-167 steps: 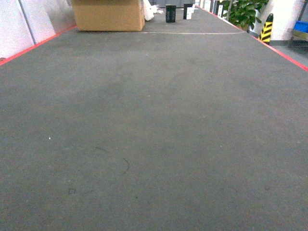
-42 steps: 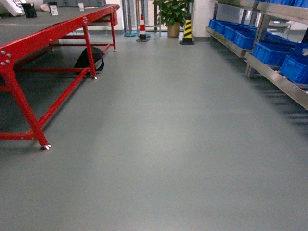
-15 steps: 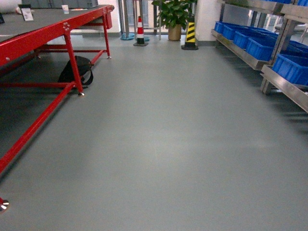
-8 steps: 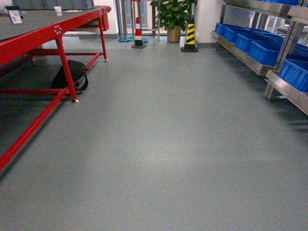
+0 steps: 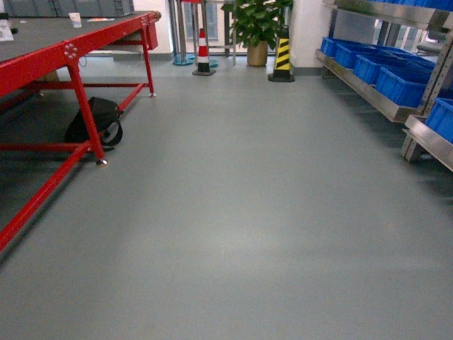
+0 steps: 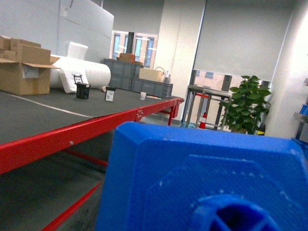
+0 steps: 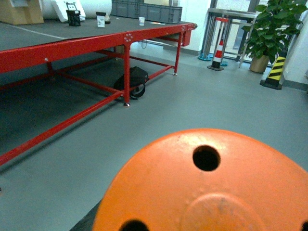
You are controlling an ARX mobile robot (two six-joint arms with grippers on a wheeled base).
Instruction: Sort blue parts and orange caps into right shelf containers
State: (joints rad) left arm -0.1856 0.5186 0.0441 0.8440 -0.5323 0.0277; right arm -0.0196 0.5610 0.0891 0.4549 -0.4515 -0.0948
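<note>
In the head view, a grey floor [image 5: 233,212] is seen between a red-framed bench [image 5: 71,53] along the left edge and the shelf [image 5: 382,99] along the right edge. The right shelf containers [image 5: 400,81] are set in a row on the shelf's rails. A black bag [image 5: 95,122] lies on the floor under the bench, just beside one of its legs. A striped cone [image 5: 204,51], a potted plant [image 5: 256,25] and a yellow-and-black post [image 5: 282,55] are placed at the far end of the floor. Neither tool is seen here.

In the left wrist view, the lower frame is filled by a blue part [image 6: 202,178], very close to the lens; the left tool itself is not shown, so its state cannot be told. Cardboard boxes [image 6: 21,70] are seen on the bench at the left.

In the right wrist view, an orange cap [image 7: 207,187] with round holes is seen close to the lens; the right tool's state cannot be told.
</note>
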